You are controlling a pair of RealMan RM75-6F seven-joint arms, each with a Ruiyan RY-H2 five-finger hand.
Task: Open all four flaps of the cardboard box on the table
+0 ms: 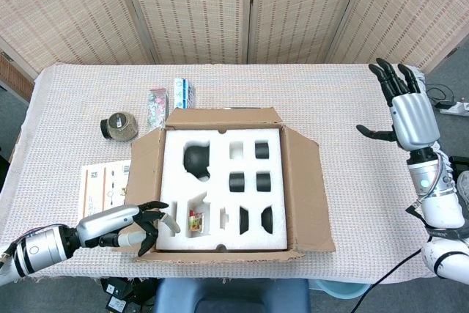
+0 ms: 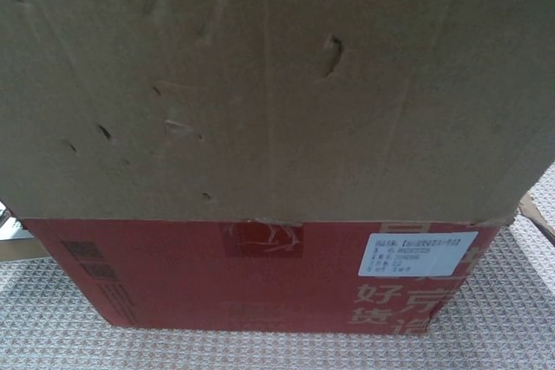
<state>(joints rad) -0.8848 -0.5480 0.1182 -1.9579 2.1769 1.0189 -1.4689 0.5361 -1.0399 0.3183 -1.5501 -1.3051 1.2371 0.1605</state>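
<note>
Cardboard box (image 1: 227, 188) at the table's (image 1: 344, 100) centre, far and side flaps folded outward, white foam insert (image 1: 223, 181) exposed; near flap (image 2: 269, 84) filling the chest view, leaning toward the robot. Left hand (image 1: 139, 226) at the box's near-left corner, fingers loosely curled, holding nothing; right hand (image 1: 407, 111) raised well to the right, fingers spread, empty. Risk: near flap springing back up once released, or left fingers catching the corner and dragging the box.
</note>
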